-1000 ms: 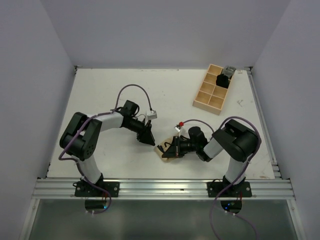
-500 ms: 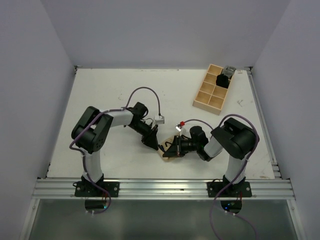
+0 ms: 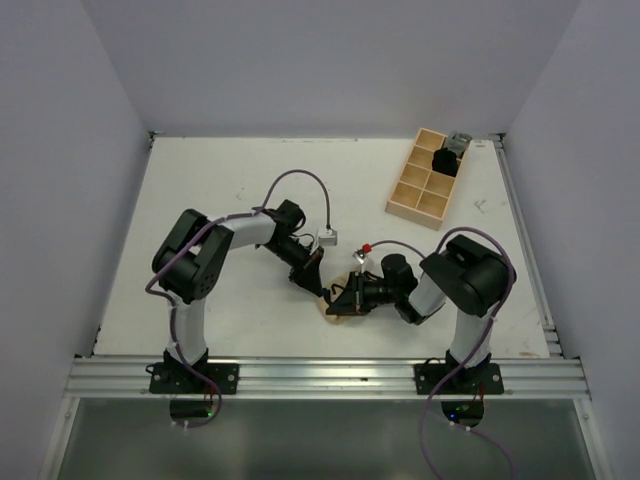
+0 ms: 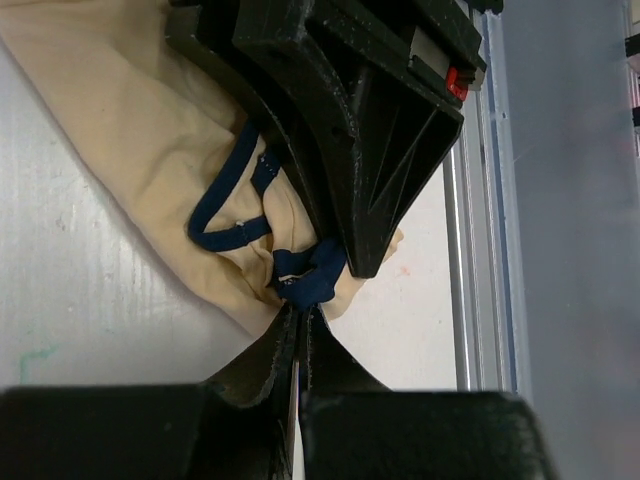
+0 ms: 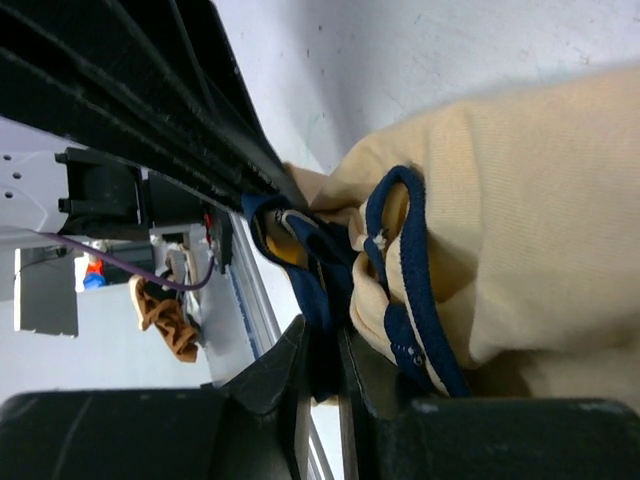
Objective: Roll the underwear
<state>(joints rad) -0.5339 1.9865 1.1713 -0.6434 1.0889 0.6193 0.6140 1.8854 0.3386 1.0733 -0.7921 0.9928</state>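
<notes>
Two grips on the underwear [image 4: 130,130]: left fingers [image 4: 255,372] and right fingers [image 5: 268,375] each clamped on its navy trim.

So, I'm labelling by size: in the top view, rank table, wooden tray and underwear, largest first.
Largest first: table, wooden tray, underwear. The underwear is partly hidden, so its full size is unsure.

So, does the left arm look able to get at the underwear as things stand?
Yes, it seems so: the left hand is shut on the underwear at its dark trim, and the right hand, gripping close beside it, does not block it.
</notes>
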